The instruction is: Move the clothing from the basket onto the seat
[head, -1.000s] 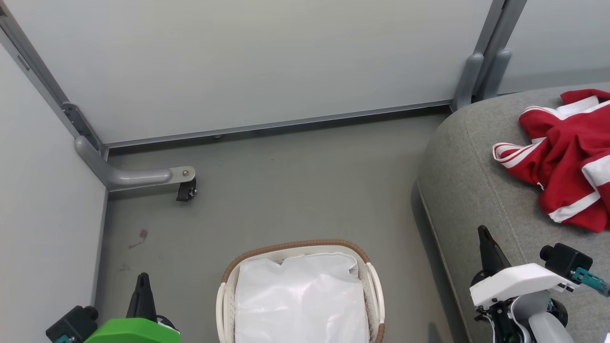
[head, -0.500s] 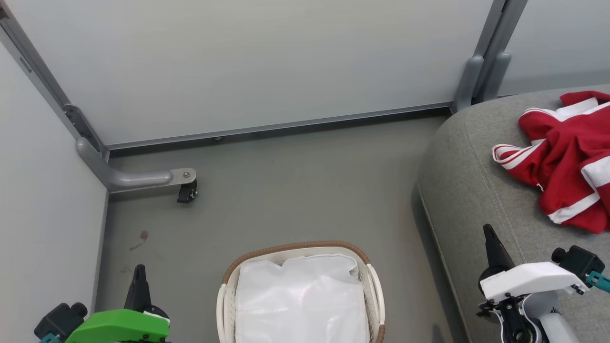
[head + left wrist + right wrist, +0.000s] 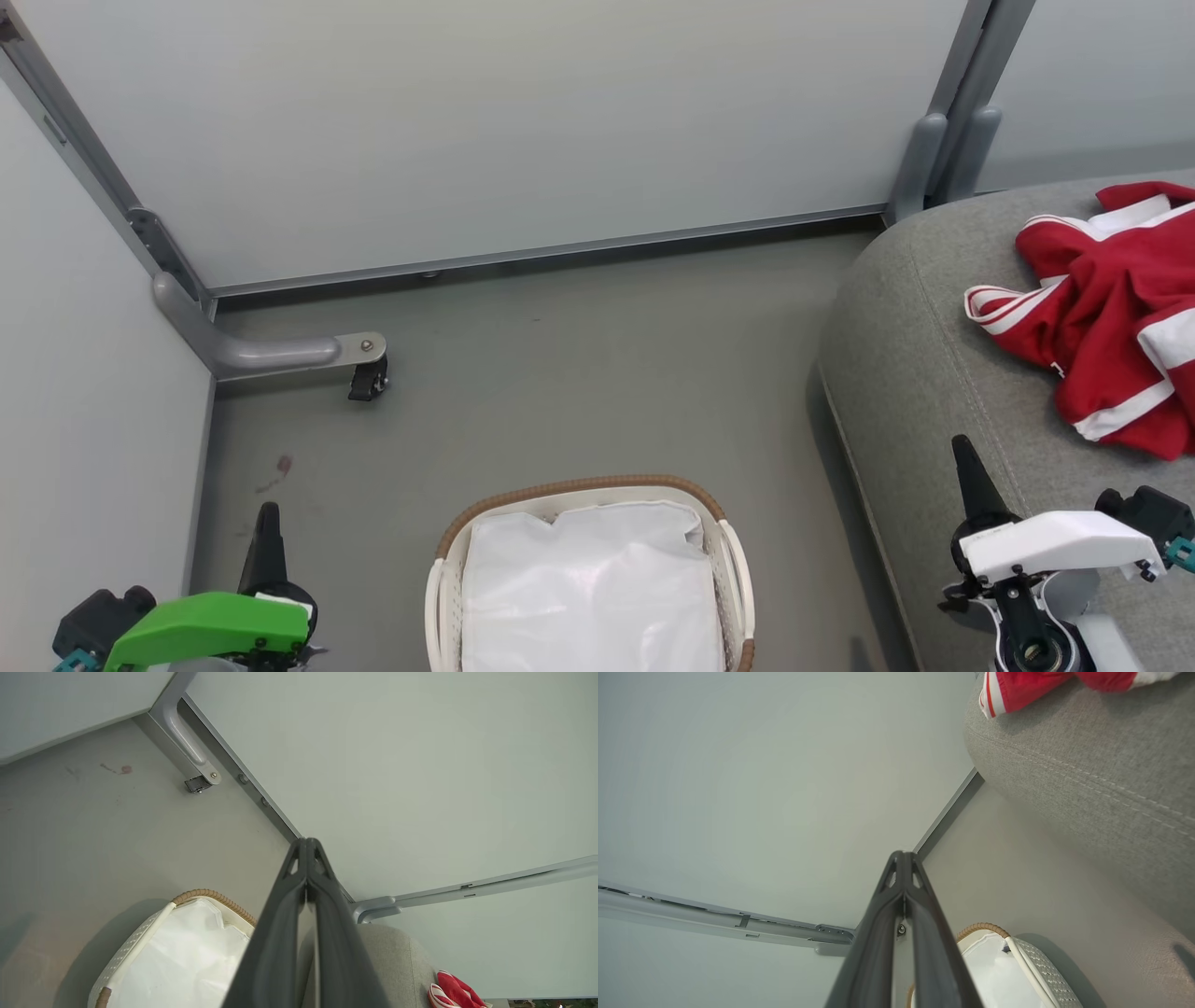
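Nearest the head camera, the left gripper (image 3: 269, 523) is recorded at the lower left above the floor (image 3: 579, 373), its two dark fingers pressed together on nothing. The right gripper (image 3: 963, 467) is recorded at the lower right over the front edge of the seat (image 3: 910, 373), its fingers likewise closed and empty. Between them the basket (image 3: 579, 487) is seen on the floor, and only its white liner (image 3: 597, 588) is visible inside. No red fabric is noted there, though the near part of the basket is cut off by the frame. Further off, the clothing (image 3: 1111, 308) is found crumpled on the seat, well apart from the basket, with the pale wall panels (image 3: 467, 121) behind. The transfer is judged not yet done. The next move is judged to call for the clothing to be picked up from the seat and put in the basket. Failing that, no further pick is required.
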### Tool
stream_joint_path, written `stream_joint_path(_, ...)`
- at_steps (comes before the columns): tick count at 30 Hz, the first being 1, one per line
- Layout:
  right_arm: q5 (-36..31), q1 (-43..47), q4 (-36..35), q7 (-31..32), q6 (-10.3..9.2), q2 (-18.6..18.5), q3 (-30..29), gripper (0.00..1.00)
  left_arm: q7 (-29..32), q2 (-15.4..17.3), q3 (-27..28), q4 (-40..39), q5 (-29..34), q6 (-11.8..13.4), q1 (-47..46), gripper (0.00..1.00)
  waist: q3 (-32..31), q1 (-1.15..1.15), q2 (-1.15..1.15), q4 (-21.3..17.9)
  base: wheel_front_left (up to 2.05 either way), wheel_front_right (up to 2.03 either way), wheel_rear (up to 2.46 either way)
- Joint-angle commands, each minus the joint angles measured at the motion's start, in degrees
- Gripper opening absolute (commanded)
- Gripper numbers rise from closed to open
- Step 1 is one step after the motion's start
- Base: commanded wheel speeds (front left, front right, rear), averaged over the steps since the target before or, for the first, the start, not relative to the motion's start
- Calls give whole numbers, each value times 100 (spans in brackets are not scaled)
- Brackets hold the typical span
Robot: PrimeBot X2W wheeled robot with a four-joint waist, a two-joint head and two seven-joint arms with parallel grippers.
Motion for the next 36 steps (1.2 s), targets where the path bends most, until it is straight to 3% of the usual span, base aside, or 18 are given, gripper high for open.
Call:
stream_joint_path(1, 166, 9, -99, 37, -3, -39, -36, 0, 44, 29, 32, -77, -171, -49, -160, 0, -4, 0, 0, 1, 0, 0, 0)
stream_joint_path(36, 1903, 114, -415, 527, -4, -52, -216, 0, 535, 40, 222, -252, -1843, -140, -344, 0, -91, 0, 0, 18, 0, 0, 0)
